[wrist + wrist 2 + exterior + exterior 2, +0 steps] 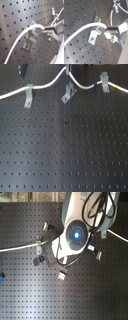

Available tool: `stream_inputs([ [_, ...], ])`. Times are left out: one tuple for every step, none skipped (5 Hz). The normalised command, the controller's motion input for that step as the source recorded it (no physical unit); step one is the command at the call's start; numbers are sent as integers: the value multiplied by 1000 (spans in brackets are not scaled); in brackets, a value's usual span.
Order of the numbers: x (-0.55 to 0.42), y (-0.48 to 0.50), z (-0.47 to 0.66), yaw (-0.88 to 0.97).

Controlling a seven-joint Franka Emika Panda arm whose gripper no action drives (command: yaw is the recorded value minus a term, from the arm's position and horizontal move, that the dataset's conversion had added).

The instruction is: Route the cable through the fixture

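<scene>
The white cable point(47, 84) runs across the far part of the board in the first exterior view. Its green band sits at the left clip point(29, 98), and its blue and yellow bands flank the right clip point(105, 82). Between them the cable rises in a peak to my gripper point(67, 69), which is shut on it. The middle clip point(67, 95) stands just below that peak with no cable in it. In both wrist views the cable point(22, 37) point(84, 28) passes between the fingertips of the gripper point(45, 30) point(108, 31), close above this clip point(31, 38) point(95, 33).
Everything rests on a black perforated board point(65, 154). In the second exterior view the arm's white body point(75, 234) hides the middle of the fixture. A further clip point(47, 227) stands at the second exterior view's upper left. A small blue object point(1, 276) lies at the second exterior view's left edge.
</scene>
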Motion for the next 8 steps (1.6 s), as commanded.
stream_inputs([
  [-184,21,330,-246],
  [0,0,13,0],
  [-35,161,296,-60],
  [50,173,289,-31],
  [-14,-8,18,0],
  [0,4,236,3],
  [0,0,0,91],
  [63,36,-2,37],
])
